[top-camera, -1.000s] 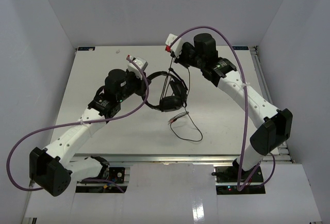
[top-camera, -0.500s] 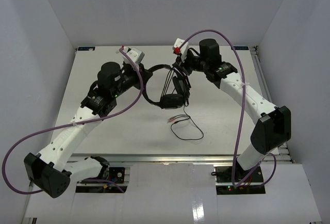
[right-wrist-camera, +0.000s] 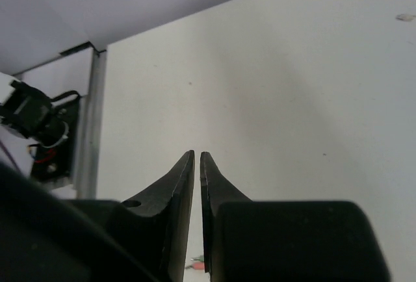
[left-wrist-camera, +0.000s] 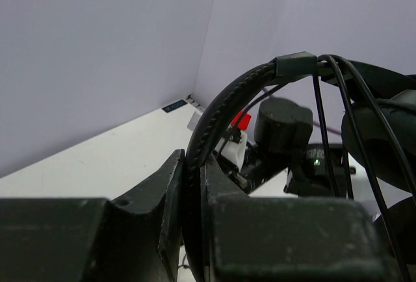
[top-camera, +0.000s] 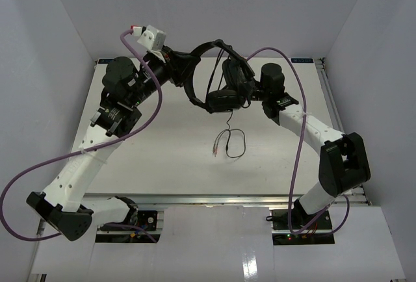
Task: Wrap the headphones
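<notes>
The black headphones (top-camera: pixel 218 84) hang in the air above the far middle of the table. My left gripper (top-camera: pixel 177 67) is shut on the padded headband (left-wrist-camera: pixel 214 116), which runs up between its jaws. Several turns of thin black cable (left-wrist-camera: pixel 328 119) cross the headband near an ear cup (left-wrist-camera: pixel 383 139). The cable's free end (top-camera: pixel 233 142) hangs down to the table in a small loop, with the reddish plugs (top-camera: pixel 216 149) beside it. My right gripper (right-wrist-camera: pixel 197 158) sits by the ear cups (top-camera: pixel 224 99). Its jaws are closed to a thin slit with nothing seen between them.
Thick purple robot cables (top-camera: pixel 153 110) loop round both arms. The white table (top-camera: pixel 175 158) has metal rails along its right edge (top-camera: pixel 331 100) and near edge. White walls enclose the left, back and right. The right arm's wrist (left-wrist-camera: pixel 283 126) shows behind the headband.
</notes>
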